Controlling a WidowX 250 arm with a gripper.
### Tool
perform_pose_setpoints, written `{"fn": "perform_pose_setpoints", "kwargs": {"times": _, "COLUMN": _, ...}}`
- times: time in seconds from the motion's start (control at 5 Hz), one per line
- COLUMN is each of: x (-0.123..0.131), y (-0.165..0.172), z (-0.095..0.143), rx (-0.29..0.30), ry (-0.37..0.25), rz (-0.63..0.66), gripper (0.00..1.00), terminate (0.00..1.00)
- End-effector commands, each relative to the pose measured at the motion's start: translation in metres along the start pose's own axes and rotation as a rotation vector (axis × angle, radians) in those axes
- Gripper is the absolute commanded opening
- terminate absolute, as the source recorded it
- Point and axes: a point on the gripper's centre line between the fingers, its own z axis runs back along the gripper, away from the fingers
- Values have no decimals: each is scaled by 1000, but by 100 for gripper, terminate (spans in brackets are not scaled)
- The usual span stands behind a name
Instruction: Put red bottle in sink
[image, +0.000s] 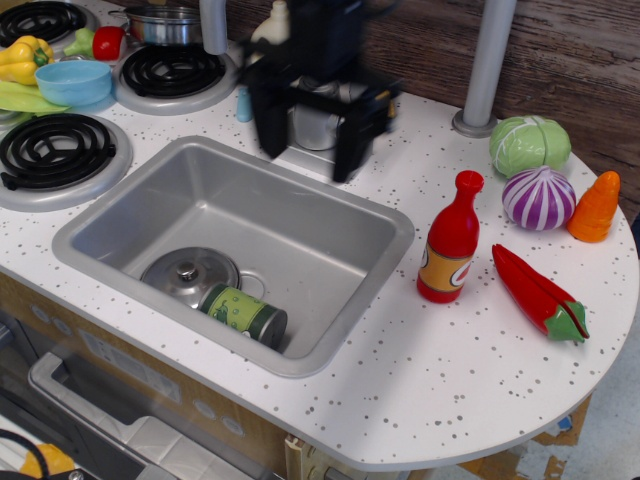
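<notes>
White speckled countertop (480, 370) carries everything, and the task looks barely begun. Blurred, the gripper (305, 145) hangs empty with fingers spread above the sink's (330, 345) far rim. Well off to its right, the red bottle (450, 240) stands upright, untouched; grasping and carrying remain.

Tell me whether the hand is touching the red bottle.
Apart. The single camera view shows the hand over the sink's back rim by the faucet, with bare white countertop between it and the upright red bottle.
</notes>
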Motion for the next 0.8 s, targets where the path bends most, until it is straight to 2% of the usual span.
{"fn": "perform_pose_setpoints", "kwargs": {"times": 0.0, "x": 21, "y": -64, "z": 33, "rx": 31, "ry": -84, "rz": -61, "gripper": 100, "terminate": 0}}
{"fn": "perform_pose_setpoints", "kwargs": {"times": 0.2, "x": 38, "y": -88, "z": 36, "rx": 23, "ry": -111, "rz": -86, "gripper": 100, "terminate": 0}}
{"fn": "perform_pose_setpoints", "kwargs": {"times": 0.4, "x": 50, "y": -96, "z": 14, "rx": 8, "ry": -174, "rz": -75, "gripper": 100, "terminate": 0}}
{"fn": "perform_pose_setpoints", "kwargs": {"times": 0.6, "x": 56, "y": -84, "z": -4, "rx": -4, "ry": -208, "rz": -94, "gripper": 100, "terminate": 0}}
